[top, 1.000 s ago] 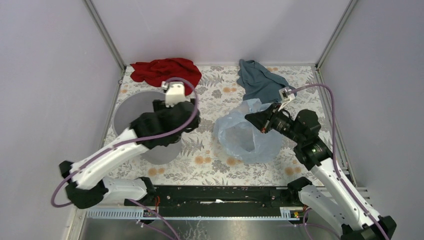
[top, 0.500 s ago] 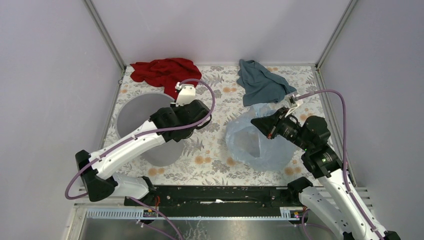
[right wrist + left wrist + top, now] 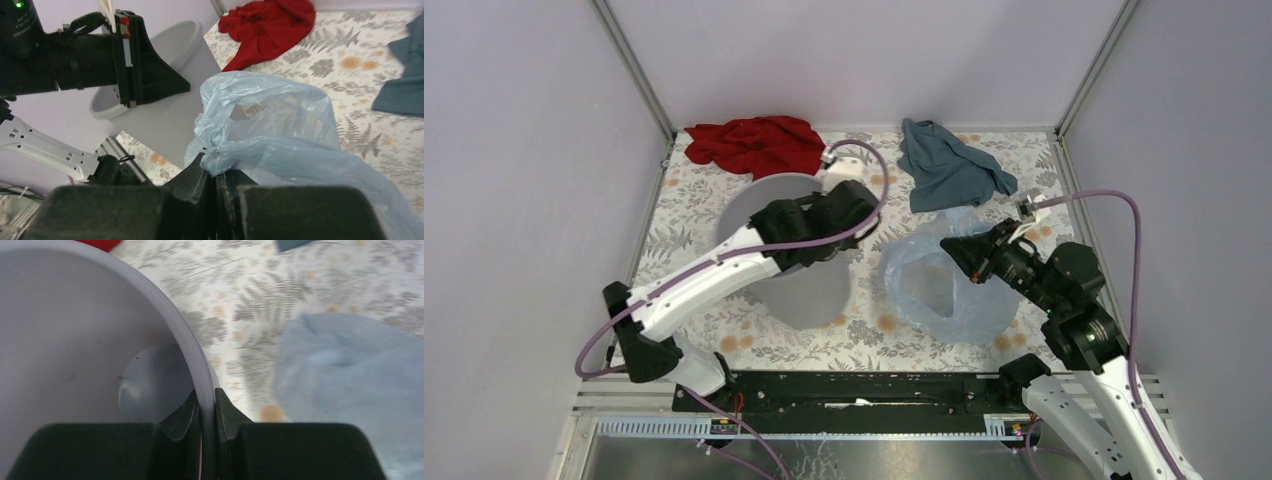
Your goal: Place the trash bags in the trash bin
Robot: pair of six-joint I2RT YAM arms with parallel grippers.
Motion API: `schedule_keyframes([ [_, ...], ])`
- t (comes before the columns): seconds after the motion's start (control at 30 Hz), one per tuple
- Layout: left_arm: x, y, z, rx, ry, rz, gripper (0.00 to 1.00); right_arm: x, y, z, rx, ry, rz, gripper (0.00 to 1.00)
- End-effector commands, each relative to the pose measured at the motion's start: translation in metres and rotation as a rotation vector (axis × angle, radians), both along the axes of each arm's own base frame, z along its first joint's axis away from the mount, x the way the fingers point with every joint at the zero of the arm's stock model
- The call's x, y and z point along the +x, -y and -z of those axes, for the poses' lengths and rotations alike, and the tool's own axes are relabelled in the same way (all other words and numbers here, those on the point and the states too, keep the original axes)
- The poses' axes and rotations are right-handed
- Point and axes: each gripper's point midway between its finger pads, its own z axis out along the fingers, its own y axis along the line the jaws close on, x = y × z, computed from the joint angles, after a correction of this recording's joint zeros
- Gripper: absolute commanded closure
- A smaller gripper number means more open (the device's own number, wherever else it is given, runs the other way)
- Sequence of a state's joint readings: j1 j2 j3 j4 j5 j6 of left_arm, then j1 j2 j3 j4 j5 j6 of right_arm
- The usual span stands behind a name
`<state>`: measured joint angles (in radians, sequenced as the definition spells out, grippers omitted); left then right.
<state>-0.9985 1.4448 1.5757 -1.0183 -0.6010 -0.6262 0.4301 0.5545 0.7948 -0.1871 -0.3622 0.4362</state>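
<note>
The light grey trash bin (image 3: 809,295) stands left of centre on the patterned table. My left gripper (image 3: 849,238) is shut on the bin's right rim; the left wrist view has one finger inside and one outside the rim (image 3: 186,342), jaws (image 3: 207,402) pinching it. The pale blue translucent trash bag (image 3: 936,288) lies crumpled just right of the bin. My right gripper (image 3: 956,250) is shut on a bunched fold of the bag (image 3: 272,125) at its top edge (image 3: 216,172). The bin's wall (image 3: 167,117) sits directly behind the bag in the right wrist view.
A red cloth (image 3: 754,143) lies at the back left, just behind the bin. A teal-blue cloth (image 3: 946,165) lies at the back right, behind the bag. Enclosure walls and metal posts border the table on three sides.
My left gripper has shut on the bin's rim and dragged the bin right, close to the bag. My right gripper, still holding the bag, has shifted slightly right and nearer.
</note>
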Motion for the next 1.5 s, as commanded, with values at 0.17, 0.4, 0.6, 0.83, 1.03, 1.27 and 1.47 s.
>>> schedule_keyframes([
  [0.17,-0.023,0.123,0.0,-0.123,0.026,0.192,1.0,-0.022,0.047,-0.051,0.054,0.236,0.197,0.92],
  [0.4,-0.047,0.165,-0.003,-0.284,-0.027,0.346,0.87,-0.028,0.063,-0.061,-0.003,0.285,0.256,0.92],
  [0.6,-0.046,0.162,-0.016,-0.3,0.009,0.367,0.42,-0.027,0.067,-0.064,-0.033,0.287,0.269,0.91],
  [0.83,-0.053,0.133,-0.069,-0.359,0.1,0.392,0.12,-0.022,0.083,-0.076,-0.119,0.308,0.345,0.9],
  [1.03,-0.059,0.066,-0.128,-0.451,0.264,0.328,0.02,-0.012,0.073,-0.114,-0.155,0.362,0.31,0.89],
  [1.27,-0.072,-0.02,-0.138,-0.589,0.348,0.172,0.01,-0.023,-0.006,-0.192,-0.032,0.464,-0.127,0.89],
  [1.47,-0.097,-0.054,-0.126,-0.699,0.322,0.196,0.01,-0.033,-0.046,-0.274,0.288,0.523,-0.39,0.98],
])
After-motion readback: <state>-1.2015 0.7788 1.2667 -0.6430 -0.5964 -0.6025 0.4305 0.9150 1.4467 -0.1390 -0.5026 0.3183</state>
